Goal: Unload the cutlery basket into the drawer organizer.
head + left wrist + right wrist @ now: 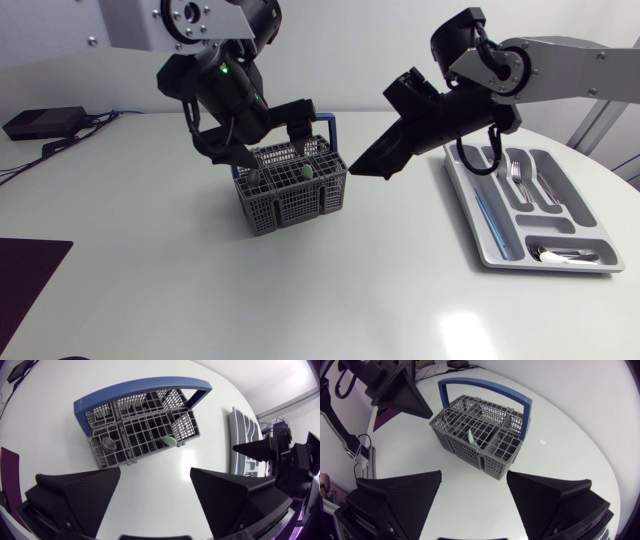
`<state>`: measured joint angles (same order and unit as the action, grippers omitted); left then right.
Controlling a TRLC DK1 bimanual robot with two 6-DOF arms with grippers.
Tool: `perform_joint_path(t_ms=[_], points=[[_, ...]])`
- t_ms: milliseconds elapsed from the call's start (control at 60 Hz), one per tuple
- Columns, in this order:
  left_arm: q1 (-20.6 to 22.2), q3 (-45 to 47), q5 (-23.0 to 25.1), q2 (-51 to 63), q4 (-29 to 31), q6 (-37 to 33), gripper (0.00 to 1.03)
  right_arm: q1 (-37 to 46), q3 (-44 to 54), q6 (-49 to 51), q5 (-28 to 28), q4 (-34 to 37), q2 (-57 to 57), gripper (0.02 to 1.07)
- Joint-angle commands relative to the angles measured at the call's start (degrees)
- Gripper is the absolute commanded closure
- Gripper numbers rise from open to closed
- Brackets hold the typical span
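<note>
My left end effector [156, 472] is spread wide with nothing between its fingers. It hangs above the cutlery basket [145, 430], over the corner farthest from the organizer. My right end effector [475, 474] is just as wide open and empty. It sits beside the basket on the organizer's side, pointing down toward the basket's rim without touching it.

The basket is a grey mesh one with a blue handle [135, 391] arching over it, and it stands upright on the white bench [300, 290]. A pale green utensil [168, 440] leans in one of its middle compartments, its end poking above the rim. A corner compartment on the left arm's side holds a rounded metal piece [108, 443]; I cannot tell which kind of cutlery it is. The other cells I can see into look bare.

The grey drawer organizer [487, 215] lies flat, well apart from the basket, beyond the right end effector. A fork [517, 178] rests in one lengthwise slot, and a spoon [560, 256] in the crosswise slot at the end farthest from the basket.
</note>
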<state>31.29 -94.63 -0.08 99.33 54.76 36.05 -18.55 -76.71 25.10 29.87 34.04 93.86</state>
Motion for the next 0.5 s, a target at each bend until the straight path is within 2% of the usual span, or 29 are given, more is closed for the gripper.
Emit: perform_joint_path(t_ms=[0, 483], points=[[-0.7, 2.3, 0.8, -2.1, -0.6, -2.2, 0.06, -1.1, -2.6, -3.5, 0.5, -0.3, 2.6, 0.13], [-2.1, 4.2, 2.1, -4.3, -1.1, -5.4, 0.06, -2.8, -8.2, -6.9, 0.3, 0.6, 6.6, 0.13]])
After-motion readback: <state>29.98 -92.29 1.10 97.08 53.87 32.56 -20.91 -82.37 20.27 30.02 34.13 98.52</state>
